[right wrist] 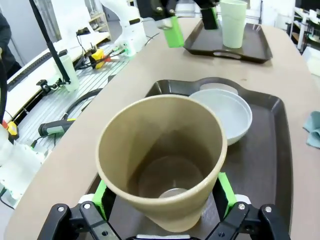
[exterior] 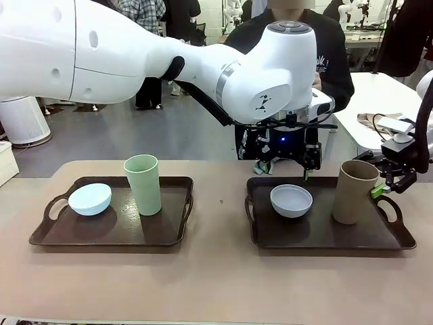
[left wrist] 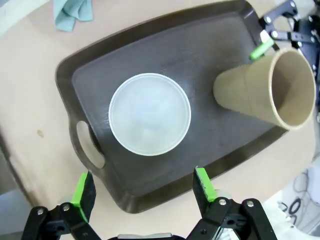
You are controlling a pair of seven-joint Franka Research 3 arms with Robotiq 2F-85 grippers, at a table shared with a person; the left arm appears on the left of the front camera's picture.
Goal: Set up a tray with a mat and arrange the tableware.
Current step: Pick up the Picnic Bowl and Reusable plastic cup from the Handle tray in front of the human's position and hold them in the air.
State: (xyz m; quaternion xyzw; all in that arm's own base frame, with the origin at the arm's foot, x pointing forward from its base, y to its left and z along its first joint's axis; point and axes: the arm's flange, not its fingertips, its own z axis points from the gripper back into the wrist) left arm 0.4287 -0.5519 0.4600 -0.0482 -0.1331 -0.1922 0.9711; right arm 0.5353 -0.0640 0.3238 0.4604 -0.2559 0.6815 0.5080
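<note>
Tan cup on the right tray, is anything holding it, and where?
The right gripper clamps the tan cup by its side wall, pads on opposite sides, roughly mid-height. Left gripper open, empty.

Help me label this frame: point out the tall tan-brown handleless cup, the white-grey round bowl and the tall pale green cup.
tall tan-brown handleless cup (exterior: 354, 196), front view, outer wall.
white-grey round bowl (left wrist: 150, 114), left wrist view, inner floor.
tall pale green cup (exterior: 144, 189), front view, outer wall.

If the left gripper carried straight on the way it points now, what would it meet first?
Probably the white-grey round bowl on the dark brown tray: the left gripper, open, points down at it. Depth is unclear; it may meet the tray's near rim instead.
</note>
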